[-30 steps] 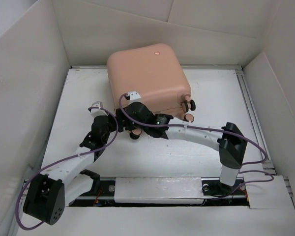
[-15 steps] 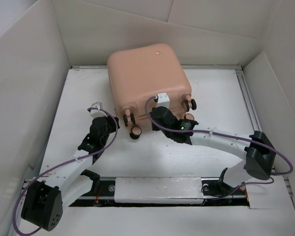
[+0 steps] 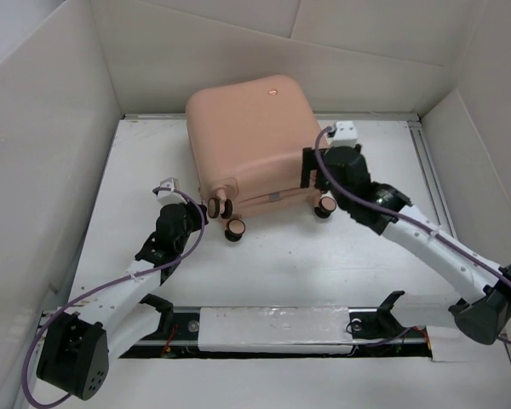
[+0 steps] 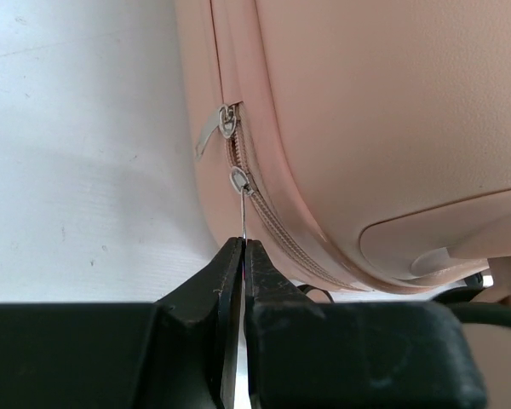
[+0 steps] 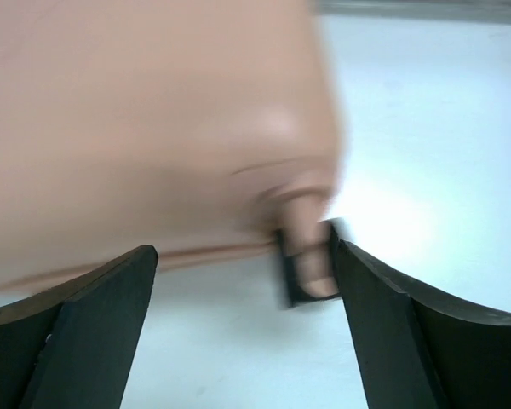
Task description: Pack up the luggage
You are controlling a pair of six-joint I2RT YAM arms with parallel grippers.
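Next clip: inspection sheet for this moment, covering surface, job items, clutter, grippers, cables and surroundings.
Surface: white table, no spills seen.
Job's things: peach-pink luggage lying flat, shell up, wheels toward the arms.
Clutter: nothing seen.
Grippers: left gripper shut on the zip pull at the luggage's seam; right gripper open at the luggage's right corner, a wheel beside one finger; that view is blurred.
Cables: purple cables run along both arms, none snagged that I can see.
Surroundings: white walls around the table.

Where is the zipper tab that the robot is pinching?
In the left wrist view, the zipper tab sticks out from the seam of the luggage, pinched in the left gripper, just below a second tab.
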